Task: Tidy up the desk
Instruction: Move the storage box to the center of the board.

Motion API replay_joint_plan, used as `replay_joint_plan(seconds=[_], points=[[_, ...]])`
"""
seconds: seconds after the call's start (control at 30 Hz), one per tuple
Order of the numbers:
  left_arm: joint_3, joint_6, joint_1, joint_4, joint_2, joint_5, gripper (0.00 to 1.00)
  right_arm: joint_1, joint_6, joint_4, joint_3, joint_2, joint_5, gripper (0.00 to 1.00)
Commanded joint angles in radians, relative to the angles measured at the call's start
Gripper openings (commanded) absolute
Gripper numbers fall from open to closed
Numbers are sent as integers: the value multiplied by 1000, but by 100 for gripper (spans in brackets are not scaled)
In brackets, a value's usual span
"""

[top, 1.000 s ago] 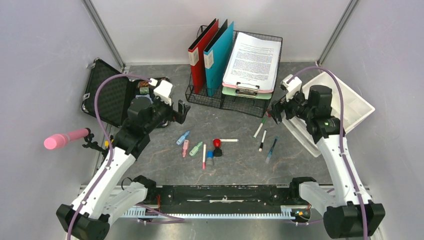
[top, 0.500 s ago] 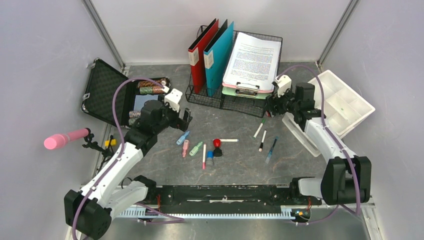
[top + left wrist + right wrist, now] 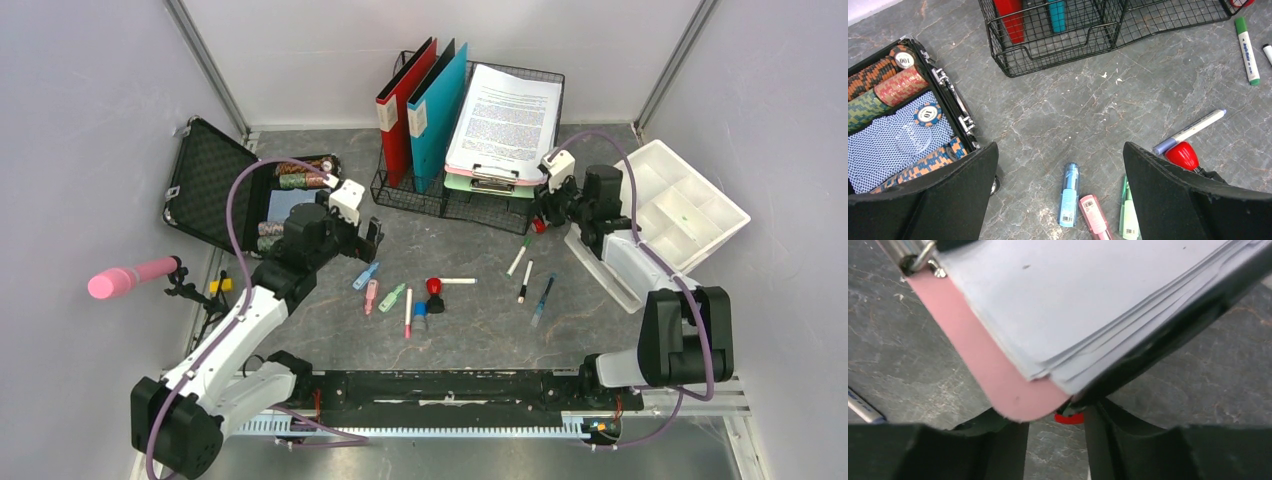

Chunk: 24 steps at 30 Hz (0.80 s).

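Note:
The dark grey stone-look desk [image 3: 480, 320] carries scattered stationery. My left gripper [image 3: 368, 232] [image 3: 1059, 150] hangs open and wide above a blue tube [image 3: 1068, 195], a pink tube [image 3: 1094, 212] and a green tube [image 3: 1128, 215], holding nothing. My right gripper [image 3: 543, 215] [image 3: 1057, 427] sits low at the wire rack's [image 3: 470, 195] front right corner, under the pink clipboard [image 3: 993, 365]. Its jaws stand narrowed, with bare desk showing between them. A small red thing [image 3: 1069, 418] lies at their tips, half hidden under the clipboard.
A red stamp [image 3: 1183, 155], a lilac-capped marker [image 3: 1193, 131], a green marker [image 3: 1247, 50] and pens [image 3: 525, 281] lie mid-desk. A black case [image 3: 215, 185] with poker chips [image 3: 893, 75] is at the left. A white compartment tray [image 3: 690, 210] is at the right.
My right arm reached in to the rack's corner and its jaws narrowed. My left gripper came down lower above the tubes, still wide open.

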Motion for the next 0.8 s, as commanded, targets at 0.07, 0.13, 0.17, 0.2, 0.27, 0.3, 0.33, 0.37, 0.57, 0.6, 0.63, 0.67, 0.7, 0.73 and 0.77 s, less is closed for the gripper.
replay_joint_plan(seconds=[0.07,0.13,0.17,0.2,0.27,0.3,0.33,0.37,0.57,0.6,0.63,0.67,0.7,0.73,0.77], points=[[-15,45,4,54,-61,-42,100,1,-120,79,43,48,-27,33],[-17,44,4,55,-72,-40,100,1,-144,76,48,51,-17,28],[-19,45,4,55,-73,-40,100,1,-147,79,48,51,-10,26],[-20,44,5,56,-72,-40,100,1,-149,80,48,51,-6,23],[-21,44,4,54,-66,-41,100,0,-149,79,47,53,-10,16],[-21,44,4,55,-62,-43,100,1,-152,77,46,51,-13,10],[-21,43,4,54,-58,-43,100,1,-156,75,44,49,-13,6],[-20,44,4,54,-55,-43,100,0,-164,73,40,44,-13,3],[-24,69,4,77,-29,-44,100,-8,-173,73,11,-7,23,0],[-21,77,5,82,-11,-47,100,-12,-173,70,14,-10,21,0],[-13,86,4,83,12,-52,100,-14,-178,61,19,-13,11,0],[-5,94,4,83,33,-56,100,-16,-195,45,25,-13,-3,0],[6,106,4,82,60,-61,100,-18,-224,16,39,-10,-18,0],[19,113,5,82,81,-69,100,-19,-257,-19,54,-7,-29,0],[28,119,4,81,105,-71,100,-23,-285,-51,72,0,-40,0]])
